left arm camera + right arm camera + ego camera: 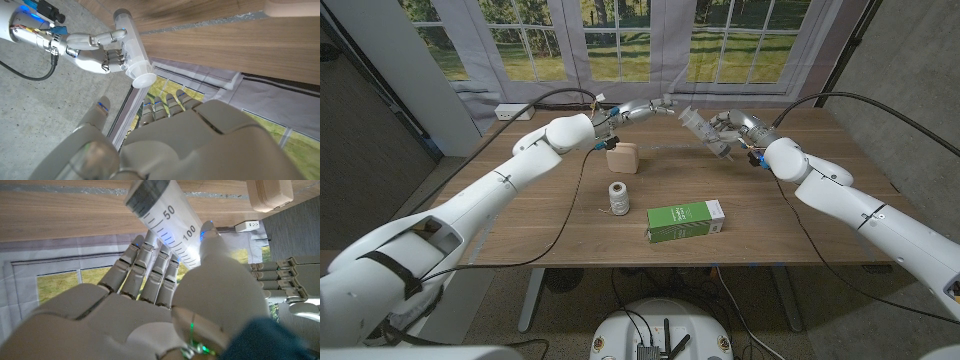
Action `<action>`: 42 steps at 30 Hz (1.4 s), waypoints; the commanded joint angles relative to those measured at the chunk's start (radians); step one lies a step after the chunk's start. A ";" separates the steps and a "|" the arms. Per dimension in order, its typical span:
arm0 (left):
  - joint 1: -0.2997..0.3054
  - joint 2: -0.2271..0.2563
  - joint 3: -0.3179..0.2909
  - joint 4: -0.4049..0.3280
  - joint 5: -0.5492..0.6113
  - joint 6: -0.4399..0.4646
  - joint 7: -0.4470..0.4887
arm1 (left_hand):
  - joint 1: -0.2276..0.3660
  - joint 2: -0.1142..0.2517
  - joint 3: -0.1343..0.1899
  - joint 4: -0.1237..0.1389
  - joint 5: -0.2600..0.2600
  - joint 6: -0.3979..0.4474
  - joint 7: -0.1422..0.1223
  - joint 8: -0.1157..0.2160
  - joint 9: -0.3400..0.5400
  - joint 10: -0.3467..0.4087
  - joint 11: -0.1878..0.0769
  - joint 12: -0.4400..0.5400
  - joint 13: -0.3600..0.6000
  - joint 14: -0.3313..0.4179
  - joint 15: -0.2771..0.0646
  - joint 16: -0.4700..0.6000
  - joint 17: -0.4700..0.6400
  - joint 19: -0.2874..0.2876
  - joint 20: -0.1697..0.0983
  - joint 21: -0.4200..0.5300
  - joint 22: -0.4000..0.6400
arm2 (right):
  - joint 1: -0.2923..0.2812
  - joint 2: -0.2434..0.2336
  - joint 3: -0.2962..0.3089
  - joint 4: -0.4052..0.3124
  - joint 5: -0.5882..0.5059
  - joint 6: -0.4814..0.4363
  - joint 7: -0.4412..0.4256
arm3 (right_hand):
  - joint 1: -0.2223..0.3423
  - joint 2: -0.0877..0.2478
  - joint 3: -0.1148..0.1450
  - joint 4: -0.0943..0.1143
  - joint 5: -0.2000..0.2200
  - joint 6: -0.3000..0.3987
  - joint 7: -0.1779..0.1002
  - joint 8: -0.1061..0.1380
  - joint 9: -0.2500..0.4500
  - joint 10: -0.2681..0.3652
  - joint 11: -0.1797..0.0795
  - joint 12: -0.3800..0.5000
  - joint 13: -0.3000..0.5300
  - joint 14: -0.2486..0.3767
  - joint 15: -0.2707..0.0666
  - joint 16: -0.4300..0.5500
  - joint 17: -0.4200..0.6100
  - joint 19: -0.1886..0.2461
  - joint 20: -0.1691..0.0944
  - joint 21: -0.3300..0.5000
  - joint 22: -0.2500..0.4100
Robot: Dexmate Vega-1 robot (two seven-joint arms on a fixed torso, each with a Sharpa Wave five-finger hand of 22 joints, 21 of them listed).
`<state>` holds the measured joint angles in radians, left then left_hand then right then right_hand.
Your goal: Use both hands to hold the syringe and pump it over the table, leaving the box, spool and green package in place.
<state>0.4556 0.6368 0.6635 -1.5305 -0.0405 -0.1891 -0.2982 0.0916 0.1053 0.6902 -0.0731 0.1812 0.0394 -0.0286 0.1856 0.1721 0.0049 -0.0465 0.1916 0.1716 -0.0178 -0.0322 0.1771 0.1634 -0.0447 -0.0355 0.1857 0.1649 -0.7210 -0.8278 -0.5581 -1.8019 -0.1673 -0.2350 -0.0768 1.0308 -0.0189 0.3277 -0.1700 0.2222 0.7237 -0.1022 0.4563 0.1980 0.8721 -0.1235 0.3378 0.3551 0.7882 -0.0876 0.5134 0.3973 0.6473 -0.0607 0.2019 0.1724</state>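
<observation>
My right hand (735,127) holds the syringe (703,131) in the air over the far part of the table (760,225), with my fingers (150,265) wrapped round the clear barrel and my thumb laid along its other side. In the right wrist view the printed marks 50 and 100 on the barrel sit just past my fingertips. The barrel slants, its wide flanged end pointing away from this hand toward my other one.

My left hand (642,109) is raised higher than my right, just beside that flanged end. Its fingers (167,102) reach out toward the syringe with nothing between them, and I cannot tell whether they touch it; in the left wrist view a small gap seems to lie between the fingertips and the flange.

Below my left hand, a little nearer to me, the box (623,158) stands on the table. The spool (618,196) stands nearer still, just beside the box. The green package (685,220) lies flat below the gap between my two hands, well apart from both and close to the near table edge.
</observation>
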 commanded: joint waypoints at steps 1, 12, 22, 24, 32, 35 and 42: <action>0.041 0.041 -0.038 -0.074 0.008 0.035 0.046 | 0.010 0.068 0.000 0.003 -0.002 0.010 0.002 -0.004 0.002 -0.003 -0.001 -0.006 0.000 0.004 -0.044 -0.001 0.001 0.004 -0.022 0.006 0.005 | 0.000 -0.009 -0.003 -0.005 -0.002 -0.002 0.012 | 0.013 0.120 0.003 0.006 0.005 0.100 -0.100 0.004 0.004 0.077 -0.076 -0.005 0.003 -0.001 -0.140 -0.004 0.001 0.000 -0.011 0.001 0.002; 0.112 0.088 -0.098 -0.168 -0.001 0.091 0.123 | 0.011 0.066 -0.002 0.001 -0.003 0.011 0.001 -0.004 0.002 -0.001 -0.002 -0.005 0.000 0.006 -0.043 0.000 0.001 0.007 -0.021 0.007 0.005 | 0.002 -0.018 -0.005 -0.008 -0.009 -0.003 0.023 | 0.014 0.118 0.002 0.005 0.005 0.102 -0.101 0.002 0.004 0.075 -0.076 -0.008 0.003 -0.006 -0.141 -0.009 0.002 -0.001 -0.011 0.001 0.002; 0.197 0.113 -0.158 -0.242 -0.010 0.151 0.233 | 0.012 0.068 -0.002 0.001 -0.002 0.015 0.003 -0.003 0.002 0.005 0.001 -0.003 0.001 0.009 -0.040 0.000 0.001 0.019 -0.019 0.010 0.005 | 0.012 -0.034 -0.017 -0.032 -0.046 -0.033 0.043 | 0.013 0.118 0.001 0.006 0.005 0.103 -0.102 0.001 0.004 0.076 -0.076 -0.010 0.005 -0.009 -0.140 -0.011 0.003 -0.002 -0.011 0.000 0.003; 0.214 0.114 -0.170 -0.247 -0.022 0.150 0.251 | 0.013 0.068 -0.002 0.001 -0.002 0.015 0.002 -0.003 0.002 0.007 0.000 -0.002 0.001 0.010 -0.040 0.000 0.001 0.023 -0.019 0.011 0.005 | 0.015 -0.037 -0.020 -0.036 -0.053 -0.037 0.049 | 0.013 0.117 0.001 0.006 0.005 0.102 -0.101 0.000 0.005 0.075 -0.076 -0.011 0.005 -0.010 -0.140 -0.012 0.003 -0.002 -0.011 0.001 0.003; 0.270 0.116 -0.209 -0.259 -0.058 0.148 0.313 | 0.013 0.067 -0.001 0.001 -0.002 0.020 0.002 -0.002 0.002 0.012 0.002 -0.001 0.001 0.012 -0.039 0.001 0.001 0.030 -0.018 0.013 0.005 | 0.039 -0.045 -0.042 -0.047 -0.102 -0.054 0.081 | 0.013 0.117 0.000 0.006 0.005 0.104 -0.102 0.000 0.005 0.075 -0.076 -0.014 0.004 -0.012 -0.140 -0.014 0.005 -0.003 -0.009 0.001 0.003; 0.284 0.116 -0.219 -0.259 -0.069 0.148 0.331 | 0.013 0.067 -0.001 0.001 -0.002 0.022 0.002 -0.001 0.002 0.013 0.001 0.000 0.001 0.013 -0.038 0.001 0.001 0.030 -0.018 0.012 0.005 | 0.043 -0.042 -0.043 -0.049 -0.107 -0.060 0.087 | 0.012 0.117 0.000 0.006 0.005 0.104 -0.102 -0.001 0.005 0.076 -0.077 -0.014 0.004 -0.013 -0.139 -0.015 0.005 -0.003 -0.009 0.001 0.003; 0.322 0.114 -0.242 -0.261 -0.091 0.147 0.378 | 0.013 0.066 0.000 0.001 -0.002 0.023 0.002 -0.002 0.002 0.013 0.001 -0.001 0.001 0.013 -0.039 0.000 0.002 0.037 -0.016 0.014 0.005 | 0.060 -0.039 -0.057 -0.053 -0.138 -0.076 0.111 | 0.011 0.117 -0.001 0.007 0.005 0.104 -0.102 -0.002 0.005 0.076 -0.076 -0.015 0.006 -0.017 -0.139 -0.019 0.006 -0.004 -0.008 0.001 0.003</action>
<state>0.7158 0.7481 0.4624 -1.7767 -0.0985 -0.0459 0.0041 0.0935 0.1072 0.6901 -0.0731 0.1812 0.0555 -0.0233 0.1856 0.1724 0.0085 -0.0429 0.1916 0.1715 -0.0087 -0.0305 0.1772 0.1634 -0.0156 -0.0285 0.1936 0.1649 -0.6847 -0.8671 -0.5961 -1.8457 -0.2610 -0.2892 0.0009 1.0307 -0.0188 0.3262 -0.1712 0.2223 0.7236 -0.1022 0.4538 0.1973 0.8721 -0.1235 0.3239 0.3550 0.7769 -0.0838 0.5019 0.4028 0.6473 -0.0607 0.2019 0.1724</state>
